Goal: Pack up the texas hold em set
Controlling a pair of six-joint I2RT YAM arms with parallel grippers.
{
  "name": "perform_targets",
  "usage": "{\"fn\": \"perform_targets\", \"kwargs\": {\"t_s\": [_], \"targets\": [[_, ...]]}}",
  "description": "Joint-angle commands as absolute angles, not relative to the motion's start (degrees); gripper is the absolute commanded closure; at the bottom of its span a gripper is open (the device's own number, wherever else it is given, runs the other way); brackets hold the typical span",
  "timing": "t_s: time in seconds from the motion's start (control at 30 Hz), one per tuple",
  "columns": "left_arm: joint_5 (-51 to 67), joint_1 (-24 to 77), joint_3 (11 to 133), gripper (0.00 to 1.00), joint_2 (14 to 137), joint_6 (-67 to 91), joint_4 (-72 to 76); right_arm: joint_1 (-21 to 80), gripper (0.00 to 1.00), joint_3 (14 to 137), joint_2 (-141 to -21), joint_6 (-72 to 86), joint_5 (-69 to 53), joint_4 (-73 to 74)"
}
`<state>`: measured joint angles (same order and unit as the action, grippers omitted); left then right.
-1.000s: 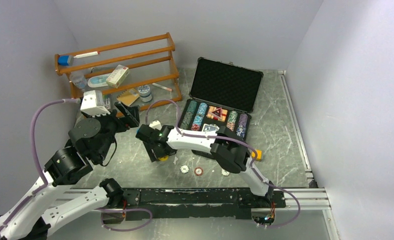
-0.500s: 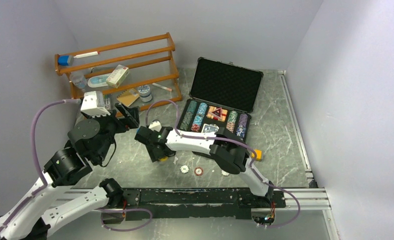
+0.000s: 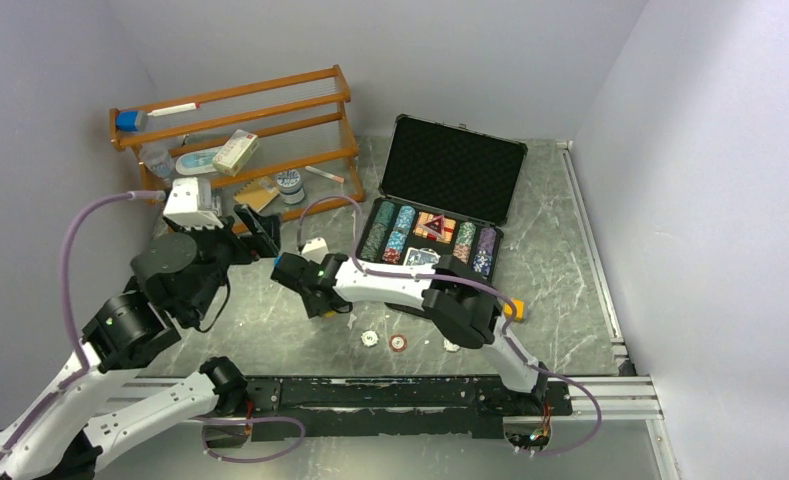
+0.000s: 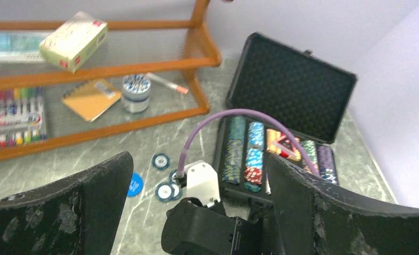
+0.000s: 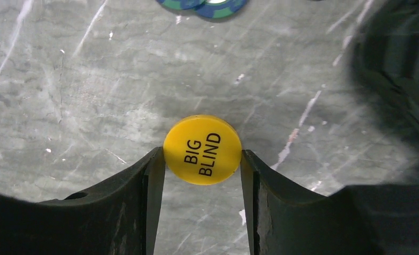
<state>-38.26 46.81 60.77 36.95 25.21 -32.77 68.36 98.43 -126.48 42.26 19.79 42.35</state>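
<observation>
Wrist view alone shows right gripper (image 5: 202, 157) seemingly pinching yellow button token (image 5: 202, 143); left gripper (image 4: 199, 162) gapes wide.

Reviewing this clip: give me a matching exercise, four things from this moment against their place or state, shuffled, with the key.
Things:
1. BIG BLIND button
2. case lid
3. left tool
4. orange notebook

Place or state:
A. open, holding nothing
B. lying in the wooden rack
C. raised, foam lining showing
D. flat on the table, between the fingers of the right tool

Pairs: 1-D, 2-C, 3-A, 4-B
</observation>
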Motion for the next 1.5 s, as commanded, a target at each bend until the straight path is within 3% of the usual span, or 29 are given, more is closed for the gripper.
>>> {"fn": "perform_targets", "kwargs": {"t_s": [0.0, 0.27, 0.6, 0.97, 1.47], "targets": [[-30.27, 46.59, 68.6, 0.0, 37.61, 19.32, -34.04, 67.63, 0.48, 96.75, -119.81, 42.73, 26.01, 40.89], [-31.69, 46.63, 69.61, 0.0, 41.51, 20.87, -36.17, 61.06, 0.47, 87.42, -106.58, 41.11, 31.31, 36.5], [-34.15, 46.58, 60.6, 0.01, 45.81, 25.21, -27.14, 40.66, 0.46, 74.72, -94.97, 35.27, 28.94, 31.94], [-36.07, 44.7, 60.01, 0.02, 52.54, 22.43, -23.04, 29.43, 0.44, 74.86, -97.68, 29.04, 21.73, 29.15], [-34.25, 42.59, 58.89, 0.02, 53.31, 22.76, -23.18, 29.09, 0.42, 77.64, -102.33, 26.77, 19.25, 30.17]]}}
